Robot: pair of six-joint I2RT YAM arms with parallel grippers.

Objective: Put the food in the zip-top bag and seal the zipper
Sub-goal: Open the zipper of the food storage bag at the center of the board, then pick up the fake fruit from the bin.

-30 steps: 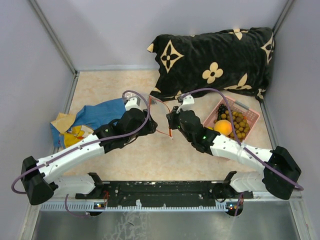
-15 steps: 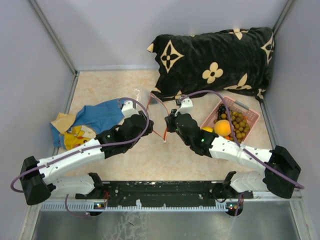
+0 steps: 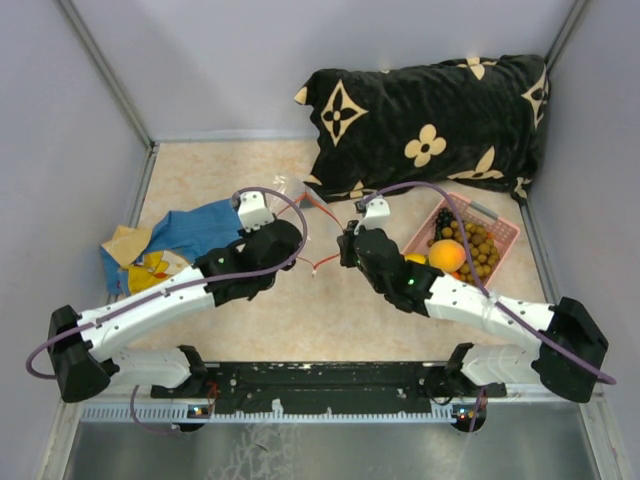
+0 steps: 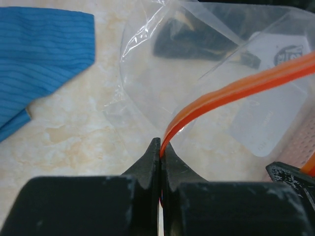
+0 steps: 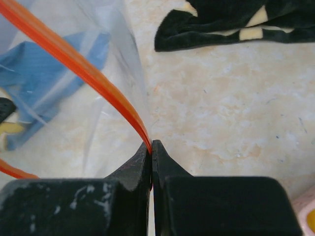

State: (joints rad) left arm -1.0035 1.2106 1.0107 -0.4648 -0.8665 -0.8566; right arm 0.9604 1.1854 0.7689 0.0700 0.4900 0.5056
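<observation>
- The left gripper point(image 4: 160, 153) is closed tight, its two black fingers pinching the orange zipper strip point(image 4: 236, 87) at one side of the bag's open mouth.
- From that pinch the zipper strip rises and runs off to the right across the left wrist view, slightly curved.
- The right gripper point(image 5: 151, 147) is also clamped closed, nipping the zipper strip point(image 5: 74, 55) where it comes down to the fingertips from the upper left.
- The clear bag point(image 4: 162, 73) hangs from the strip between the two grippers, its film creased and see-through, with a white printed patch on one side.
- From above, the bag point(image 3: 300, 197) sits at the middle of the table point(image 3: 300, 320), between the left gripper point(image 3: 297, 236) and the right gripper point(image 3: 346, 250); whether its lower edge touches the tabletop is hard to tell from here.
- No food shows inside the bag.
- The food lies in the pink basket point(image 3: 497, 232) to the right of the right arm: an orange peach point(image 3: 446, 255), dark grapes point(image 3: 443, 217) and brown berries point(image 3: 481, 250).
- The basket is well apart from the bag, with the right arm reaching across in front of it.
- A black pillow point(image 3: 430, 120) with tan flower shapes lies at the back, just behind the basket.
- A blue cloth point(image 3: 195, 228) lies crumpled on the left, beside the left arm.
</observation>
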